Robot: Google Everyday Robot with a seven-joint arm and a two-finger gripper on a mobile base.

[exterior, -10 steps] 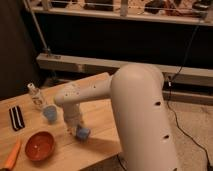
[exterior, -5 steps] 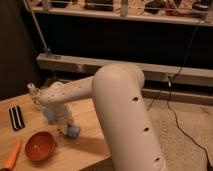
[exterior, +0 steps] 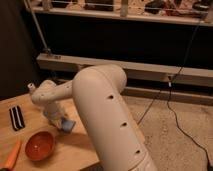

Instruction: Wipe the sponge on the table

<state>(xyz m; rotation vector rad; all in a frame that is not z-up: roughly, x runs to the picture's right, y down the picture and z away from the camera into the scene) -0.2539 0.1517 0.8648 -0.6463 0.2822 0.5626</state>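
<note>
Dim room, a metal rail (exterior: 120,11) is running along the back and a wooden table (exterior: 62,150) is filling the lower left. At far left a black striped item (exterior: 16,117) is lying flat, and an orange carrot-like thing (exterior: 11,156) is poking in at the bottom edge. Next to them an orange bowl (exterior: 40,145) is sitting upright. Right of the bowl the gripper (exterior: 59,121) is pointing down at the tabletop, fingers closed. The sponge (exterior: 68,125) is sitting right at its tips, touching them, so it looks clamped. The sponge is lying just right of and slightly below the gripper tip, low against the table surface, near the bowl but apart from it. Cannot tell which way its long axis is running. The big white arm (exterior: 105,115) is bulging across the centre and hiding the table's right part. A cable (exterior: 175,100) is trailing over the floor at right.

Judging the task: the sponge is pressing on or near the wood, fitting mid-wipe. Bare wood lies in front of the sponge; the bowl is closing off the left.
</note>
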